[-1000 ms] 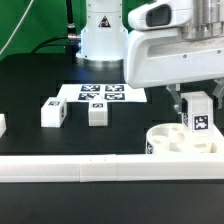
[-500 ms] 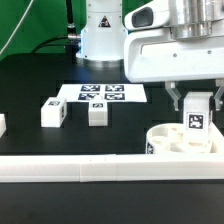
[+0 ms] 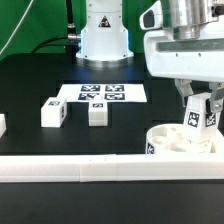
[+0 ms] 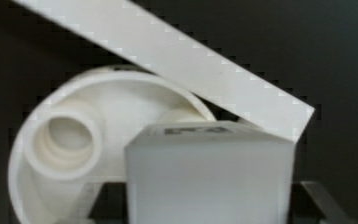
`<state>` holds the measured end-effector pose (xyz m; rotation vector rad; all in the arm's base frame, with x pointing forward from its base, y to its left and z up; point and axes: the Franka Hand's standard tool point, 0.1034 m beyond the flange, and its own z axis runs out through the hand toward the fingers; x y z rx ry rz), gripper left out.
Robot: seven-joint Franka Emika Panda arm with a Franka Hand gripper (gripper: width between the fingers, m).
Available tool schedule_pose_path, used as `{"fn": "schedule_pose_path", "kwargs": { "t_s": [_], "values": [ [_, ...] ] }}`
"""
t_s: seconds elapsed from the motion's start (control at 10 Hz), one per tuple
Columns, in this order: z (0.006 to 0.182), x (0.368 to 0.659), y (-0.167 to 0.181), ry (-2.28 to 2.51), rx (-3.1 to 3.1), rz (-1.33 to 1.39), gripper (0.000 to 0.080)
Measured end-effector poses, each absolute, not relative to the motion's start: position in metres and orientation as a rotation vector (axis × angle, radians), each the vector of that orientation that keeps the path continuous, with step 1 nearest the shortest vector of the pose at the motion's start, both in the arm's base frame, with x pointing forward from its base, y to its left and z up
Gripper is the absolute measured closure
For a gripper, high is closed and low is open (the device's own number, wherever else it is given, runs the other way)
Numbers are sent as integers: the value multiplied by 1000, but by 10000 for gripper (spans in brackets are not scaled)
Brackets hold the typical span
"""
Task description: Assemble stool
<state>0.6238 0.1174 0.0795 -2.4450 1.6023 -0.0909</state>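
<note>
Now, jaws tight around a tilted leg block (image 3: 201, 113) over the seat disc (image 3: 166, 146)

Seat disc (image 3: 168, 146) on table (image 3: 30, 85) at ext. view's right, just behind front rail (image 3: 80, 168), which runs across the foreground. Held leg block (image 3: 199, 121) is tilted, over disc's right part, clamped between fingers of gripper (image 3: 200, 108); contact w/ disc can't tell. Two loose leg blocks toward ext. view's left, well apart from disc: left block (image 3: 53, 112) and right block (image 3: 97, 113), near each other, not touching. Marker board (image 3: 103, 93) lies flat just behind them, robot base (image 3: 103, 35) behind that. Wrist view: held leg block nearest, disc beyond it, rail past disc.
</note>
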Motion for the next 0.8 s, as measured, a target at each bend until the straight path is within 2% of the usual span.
{"fn": "schedule_pose_path", "kwargs": {
  "t_s": [0.2,0.3,0.4,0.5,0.6,0.7,0.8],
  "values": [
    [79,623,121,1723,-2350,-65,461],
    [79,623,124,1793,-2282,-41,359],
    [79,622,124,1769,-2299,-43,359],
    [80,623,124,1739,-2322,-46,204],
    [86,626,123,1639,-2391,-56,204],
    [94,630,124,1588,-2417,-70,160],
    [99,630,128,1521,-2457,-78,153]
  ]
}}
